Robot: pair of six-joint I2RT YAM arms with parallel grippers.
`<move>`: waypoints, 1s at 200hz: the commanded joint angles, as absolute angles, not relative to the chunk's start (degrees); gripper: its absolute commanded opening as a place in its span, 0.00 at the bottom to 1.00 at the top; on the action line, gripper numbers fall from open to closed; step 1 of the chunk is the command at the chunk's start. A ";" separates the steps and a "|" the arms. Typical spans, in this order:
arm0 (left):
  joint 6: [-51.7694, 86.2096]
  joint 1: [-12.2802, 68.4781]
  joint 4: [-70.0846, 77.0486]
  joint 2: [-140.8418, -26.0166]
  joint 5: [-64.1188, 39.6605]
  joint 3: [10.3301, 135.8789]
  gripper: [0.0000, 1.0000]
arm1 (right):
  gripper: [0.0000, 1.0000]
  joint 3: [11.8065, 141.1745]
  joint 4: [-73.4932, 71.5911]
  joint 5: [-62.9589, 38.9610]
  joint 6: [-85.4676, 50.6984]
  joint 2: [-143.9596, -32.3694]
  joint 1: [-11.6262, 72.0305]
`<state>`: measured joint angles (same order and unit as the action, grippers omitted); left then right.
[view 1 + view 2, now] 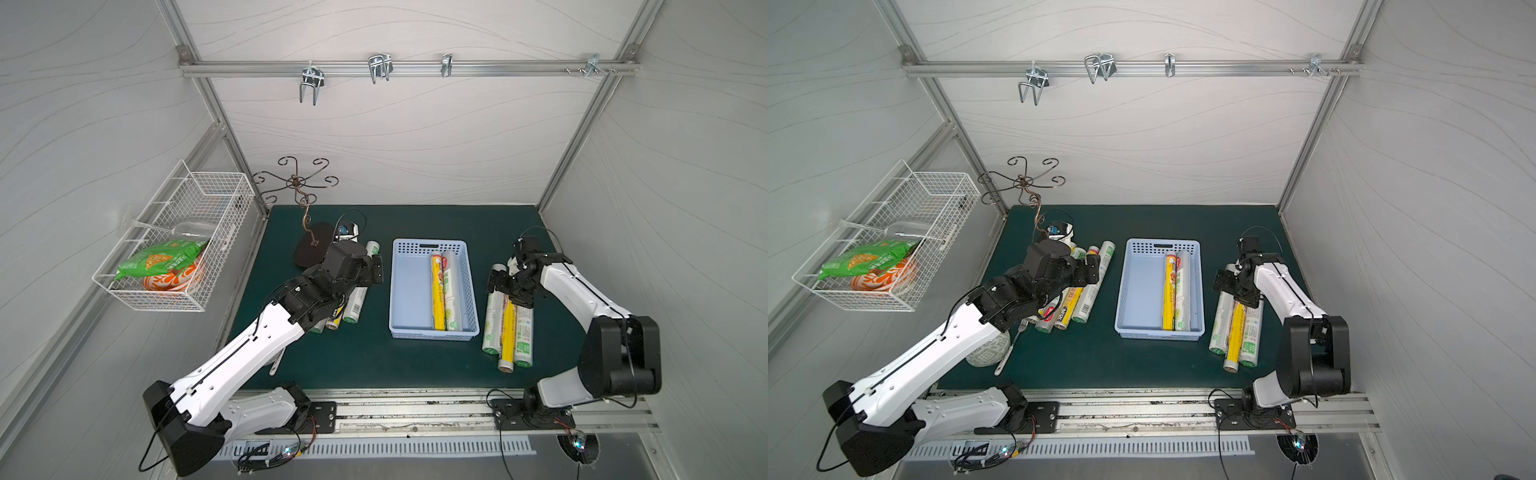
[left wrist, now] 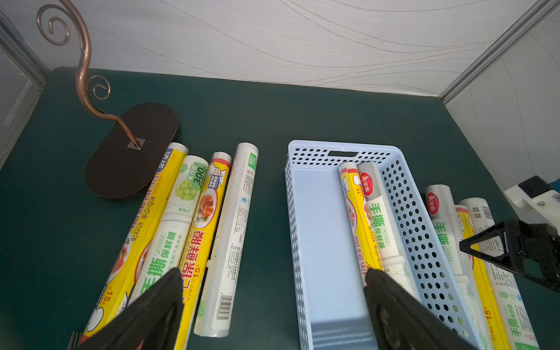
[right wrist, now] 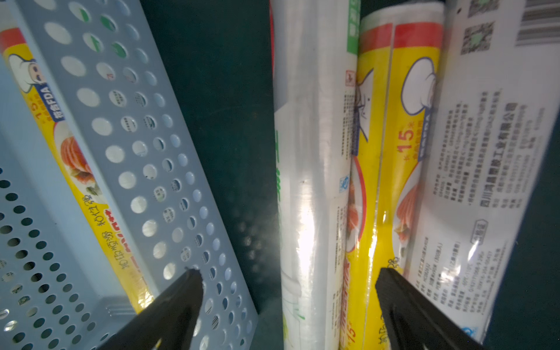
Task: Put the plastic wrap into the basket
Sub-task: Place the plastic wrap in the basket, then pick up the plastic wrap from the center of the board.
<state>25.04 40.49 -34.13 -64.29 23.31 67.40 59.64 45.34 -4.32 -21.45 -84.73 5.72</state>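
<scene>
Holding two long rolls of plastic wrap, yellow-labelled roll (image 1: 437, 291) and white green-printed roll (image 1: 451, 291), along its 3 o'clock wall: light blue perforated rectangular plastic basket (image 1: 409, 291), mid dark green counter (image 1: 415, 224). Four loose rolls (image 2: 209, 227) lie at its 9 o'clock, three loose rolls (image 1: 507, 332) at 3 o'clock. Left claw (image 2: 272, 272) and right claw (image 3: 289, 272): both spread wide, gripping nothing.

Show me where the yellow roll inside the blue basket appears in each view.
Both top views: yellow roll, mid-table, inside the basket.
Left wrist: inside the basket, beside a white roll.
Right wrist: behind the basket's perforated wall.
Shared landmark: the basket.
</scene>
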 commanded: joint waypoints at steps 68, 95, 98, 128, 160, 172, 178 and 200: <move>25.40 39.30 -32.71 -62.48 22.19 65.65 0.95 | 0.92 58.45 43.87 -3.42 -22.16 -89.27 9.45; 25.58 39.08 -32.75 -62.20 22.06 65.23 0.95 | 0.89 58.10 43.12 -3.78 -22.71 -90.26 10.46; 25.65 39.06 -32.78 -62.18 22.06 65.16 0.95 | 0.89 58.05 43.08 -3.78 -22.69 -90.31 10.58; 25.81 38.94 -32.53 -61.80 22.06 64.69 0.95 | 0.88 58.01 42.48 -4.26 -23.30 -91.39 11.25; 25.91 38.89 -32.58 -61.79 22.04 64.42 0.95 | 0.87 57.74 41.86 -4.37 -23.71 -92.22 12.00; 25.93 38.81 -32.58 -61.74 22.06 64.34 0.95 | 0.86 57.59 41.68 -4.49 -23.69 -92.60 12.21; 25.93 38.85 -32.61 -61.70 22.02 64.32 0.95 | 0.86 57.52 41.61 -4.49 -23.82 -92.80 12.40; 26.08 38.76 -32.52 -61.68 21.93 64.04 0.95 | 0.85 57.39 41.27 -4.55 -23.91 -93.50 12.86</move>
